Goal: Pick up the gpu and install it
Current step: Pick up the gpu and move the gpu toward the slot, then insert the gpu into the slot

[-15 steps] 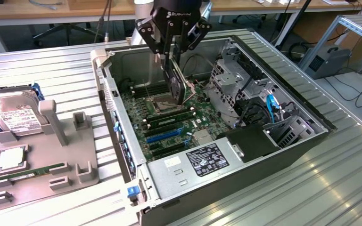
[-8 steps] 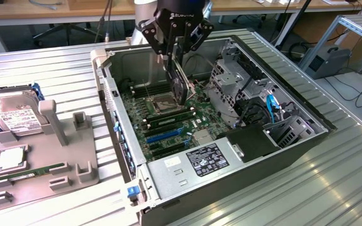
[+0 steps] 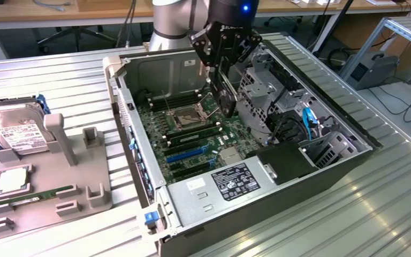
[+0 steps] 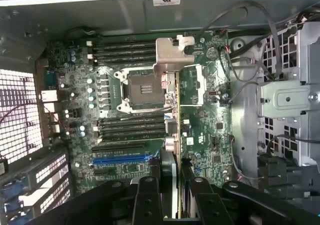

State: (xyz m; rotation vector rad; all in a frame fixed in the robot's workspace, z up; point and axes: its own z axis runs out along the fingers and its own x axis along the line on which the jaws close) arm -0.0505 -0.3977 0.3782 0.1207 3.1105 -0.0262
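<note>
My gripper (image 3: 220,64) hangs inside the open computer case (image 3: 334,123) and is shut on the gpu (image 3: 225,96). The card hangs on edge below the fingers, its lower end well above the motherboard (image 3: 191,139) near the CPU socket (image 3: 188,115). In the wrist view the gpu (image 4: 177,135) appears edge-on as a thin green strip with a dark face, running out from between the two black fingers (image 4: 148,200) of the gripper (image 4: 175,197). It lies over the board beside the CPU socket (image 4: 142,87). The blue slot (image 4: 125,160) is off to one side of the card.
A metal drive cage (image 3: 263,85) and black cables (image 3: 291,128) crowd the case on the exterior view's right. A grey fixture (image 3: 48,182) on the exterior view's left holds a hard drive (image 3: 16,131), a CPU (image 3: 11,181) and a RAM stick (image 3: 30,196). Ribbed metal table (image 3: 348,214) all around.
</note>
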